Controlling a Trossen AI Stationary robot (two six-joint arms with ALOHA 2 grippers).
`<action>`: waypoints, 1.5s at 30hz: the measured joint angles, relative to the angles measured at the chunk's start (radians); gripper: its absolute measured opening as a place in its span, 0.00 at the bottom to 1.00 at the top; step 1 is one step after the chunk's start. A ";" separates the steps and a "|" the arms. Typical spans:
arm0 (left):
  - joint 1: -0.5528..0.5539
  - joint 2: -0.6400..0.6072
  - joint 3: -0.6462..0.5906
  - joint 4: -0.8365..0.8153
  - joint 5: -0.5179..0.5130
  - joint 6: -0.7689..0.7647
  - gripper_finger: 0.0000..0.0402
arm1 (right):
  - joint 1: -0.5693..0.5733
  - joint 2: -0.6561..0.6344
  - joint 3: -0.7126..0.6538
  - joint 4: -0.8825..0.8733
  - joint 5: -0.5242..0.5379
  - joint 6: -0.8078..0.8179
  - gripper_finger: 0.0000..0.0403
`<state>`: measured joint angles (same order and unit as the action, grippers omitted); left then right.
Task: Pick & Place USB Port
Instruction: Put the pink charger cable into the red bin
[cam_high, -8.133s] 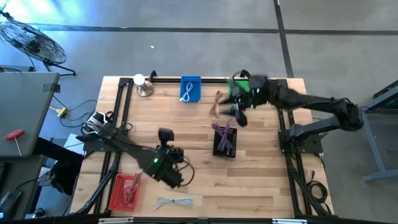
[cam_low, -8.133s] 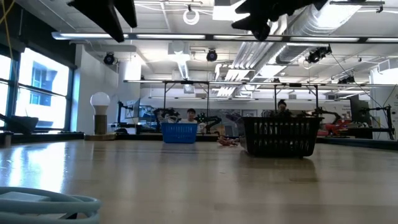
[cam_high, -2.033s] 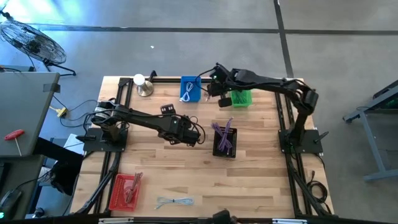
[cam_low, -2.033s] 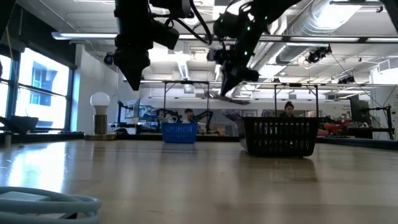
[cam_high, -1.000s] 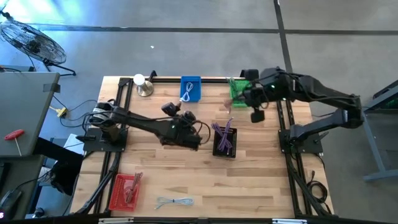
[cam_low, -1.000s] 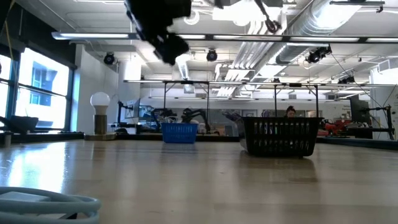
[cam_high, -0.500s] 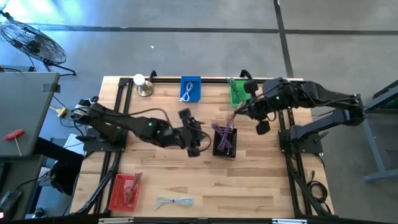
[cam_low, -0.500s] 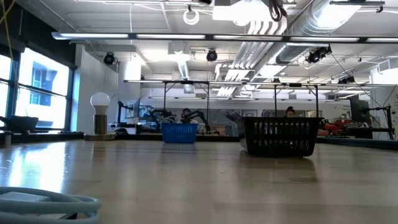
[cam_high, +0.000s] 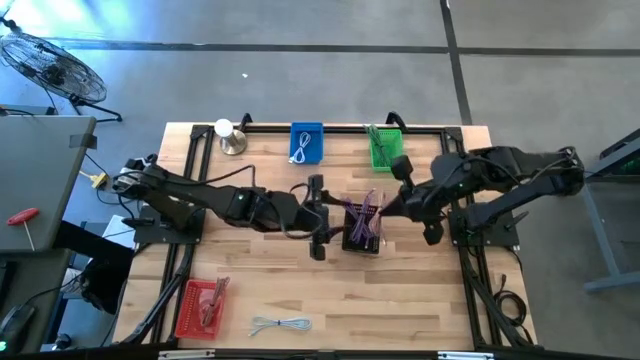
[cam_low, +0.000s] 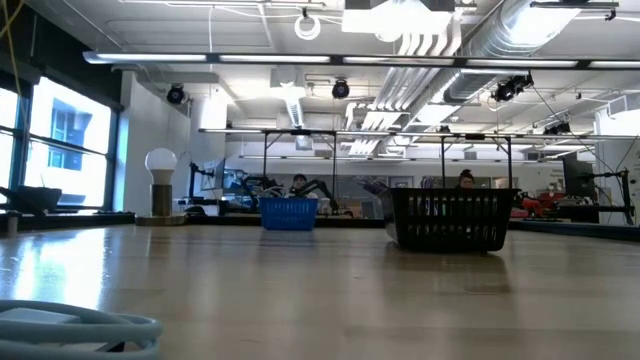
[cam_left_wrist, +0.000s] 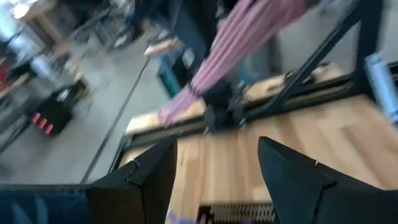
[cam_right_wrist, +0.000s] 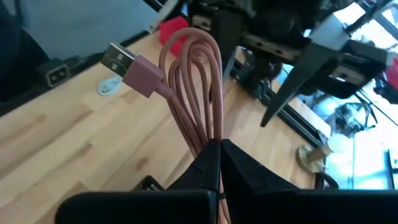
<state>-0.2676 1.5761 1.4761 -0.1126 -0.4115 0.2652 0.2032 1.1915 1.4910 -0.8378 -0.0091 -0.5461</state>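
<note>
A pink USB cable (cam_right_wrist: 193, 81), coiled into long loops with its plug (cam_right_wrist: 121, 62) free, sits in my shut right gripper (cam_right_wrist: 214, 155) above the black basket (cam_high: 362, 232) of purple cables at the table's middle. From above, the right gripper (cam_high: 390, 207) comes in from the right. Just left of the basket, my left gripper (cam_high: 323, 225) is open and holds nothing. In its own view the left gripper (cam_left_wrist: 214, 180) faces the pink cable (cam_left_wrist: 249, 31). Neither gripper appears in the low view. My right gripper pinches the bunched strands of the pink cable (cam_right_wrist: 208, 134) between its two shut fingers. The fingers slant down from the table's right side. The loops and the plug stick out past the fingertips. The cable is lifted clear, above the black basket.
Along the far edge stand a green basket (cam_high: 386, 148), a blue basket (cam_high: 307, 143) holding a white cable, and a small lamp (cam_high: 230, 135). A red basket (cam_high: 200, 305) and a loose white cable (cam_high: 280, 325) lie near the front left. Black rails frame the table.
My right gripper has carried the pink cable from beside the green basket toward the near edge, to above the black basket. My left gripper has risen out of the low view, tipped up from pointing down to almost level, and shifted right toward the black basket.
</note>
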 joint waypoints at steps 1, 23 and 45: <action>0.000 0.000 0.000 0.025 0.025 0.020 0.54 | 0.009 0.003 0.000 0.003 0.000 0.000 0.00; 0.140 0.017 -0.001 0.145 0.612 -0.020 0.54 | 0.026 0.081 0.000 0.033 -0.025 -0.011 0.00; 0.156 0.088 -0.001 0.281 0.748 -0.016 0.54 | 0.016 0.081 0.000 0.051 -0.042 -0.038 0.00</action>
<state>-0.1112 1.6636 1.4755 0.1688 0.3367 0.2494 0.2187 1.2728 1.4906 -0.7863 -0.0514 -0.5841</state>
